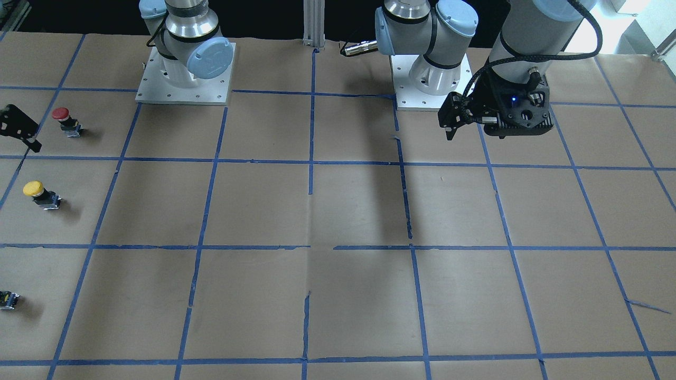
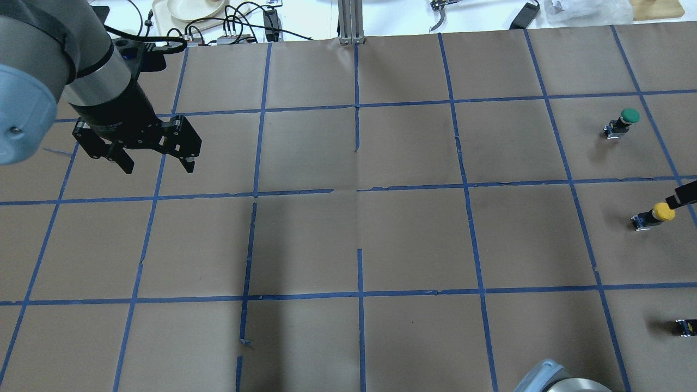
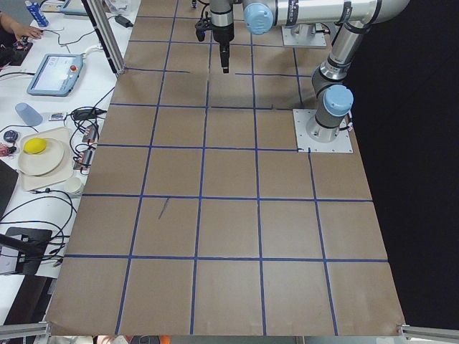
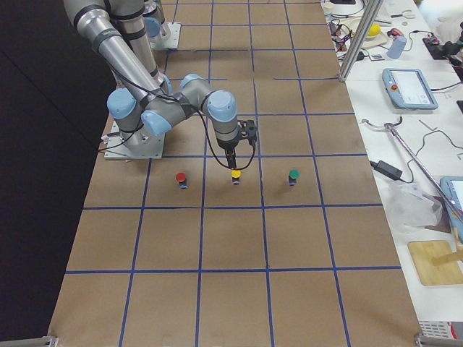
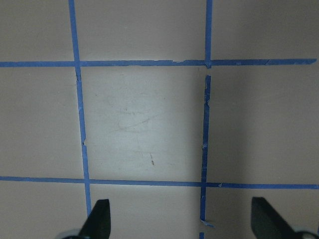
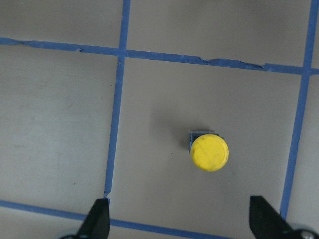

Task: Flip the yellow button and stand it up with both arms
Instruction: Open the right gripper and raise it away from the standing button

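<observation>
Front view: we look steeply down from across the counter (image 1: 338, 211), facing the arms (image 1: 190, 37) at the top edge.
Overhead view: from behind the robot, we look forward and down.
End views: high and far, we look along the counter from each end.
Wrist views: we look straight down, close.
Shared: the yellow button (image 6: 210, 152), in our front, overhead, right-end and right-wrist views.

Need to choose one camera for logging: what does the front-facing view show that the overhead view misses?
Only front-facing: the red button's cap and the arms' base plates. Only overhead: the green button's cap and the cables past the far edge. Both: the yellow button, the bases of the red and green buttons and the open left tool.
</observation>
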